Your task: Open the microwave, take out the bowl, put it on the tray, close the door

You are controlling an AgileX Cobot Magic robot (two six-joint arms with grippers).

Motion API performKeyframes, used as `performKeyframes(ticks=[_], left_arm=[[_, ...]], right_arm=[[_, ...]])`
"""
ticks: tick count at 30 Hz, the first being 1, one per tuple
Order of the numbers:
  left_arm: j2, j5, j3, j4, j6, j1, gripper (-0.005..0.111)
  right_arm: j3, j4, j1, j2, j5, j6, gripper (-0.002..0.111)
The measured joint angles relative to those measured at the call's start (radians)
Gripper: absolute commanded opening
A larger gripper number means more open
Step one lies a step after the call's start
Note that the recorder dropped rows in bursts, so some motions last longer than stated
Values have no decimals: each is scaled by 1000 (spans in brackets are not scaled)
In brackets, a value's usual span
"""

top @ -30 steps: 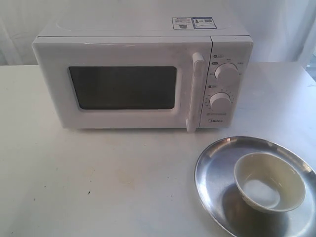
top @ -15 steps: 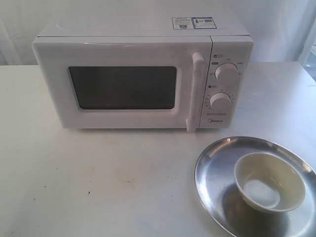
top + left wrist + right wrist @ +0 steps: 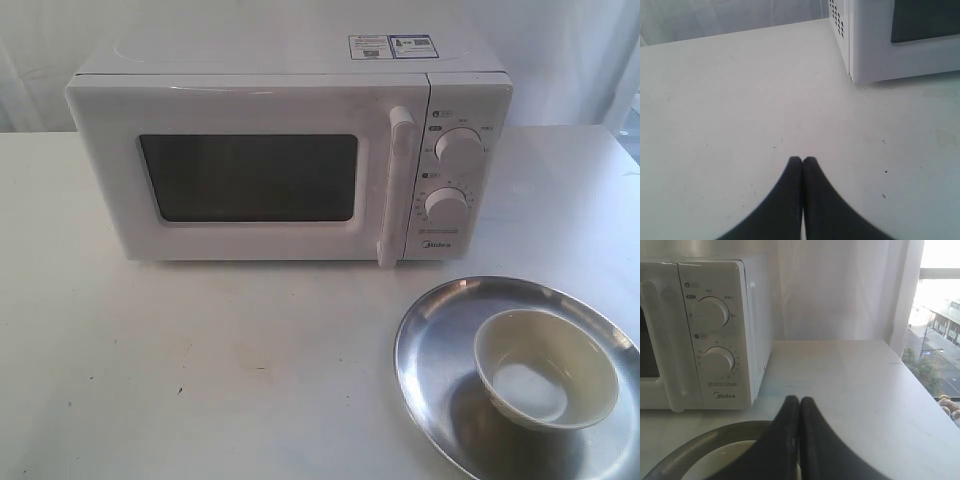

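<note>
The white microwave (image 3: 290, 160) stands at the back of the table with its door (image 3: 250, 180) shut and the bar handle (image 3: 393, 185) upright. The cream bowl (image 3: 545, 368) sits inside the steel tray (image 3: 430, 350) at the front right. Neither arm shows in the exterior view. In the left wrist view my left gripper (image 3: 802, 160) is shut and empty over bare table, with the microwave's corner (image 3: 875, 45) beyond it. In the right wrist view my right gripper (image 3: 799, 400) is shut and empty above the tray's rim (image 3: 700, 442), the knobs (image 3: 710, 314) ahead.
The white table (image 3: 200, 360) spreads in front of and to the left of the microwave. Its right edge (image 3: 920, 385) runs beside a window. A white curtain (image 3: 840, 290) hangs behind.
</note>
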Motion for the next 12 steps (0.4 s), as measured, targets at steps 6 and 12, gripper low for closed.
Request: performKeyframes(ticks=[6, 12], left_arm=[[0, 0, 0, 0, 0, 0, 0], [0, 0, 0, 0, 0, 0, 0]], right_arm=[[0, 0, 0, 0, 0, -7, 0], [0, 0, 0, 0, 0, -9, 0]])
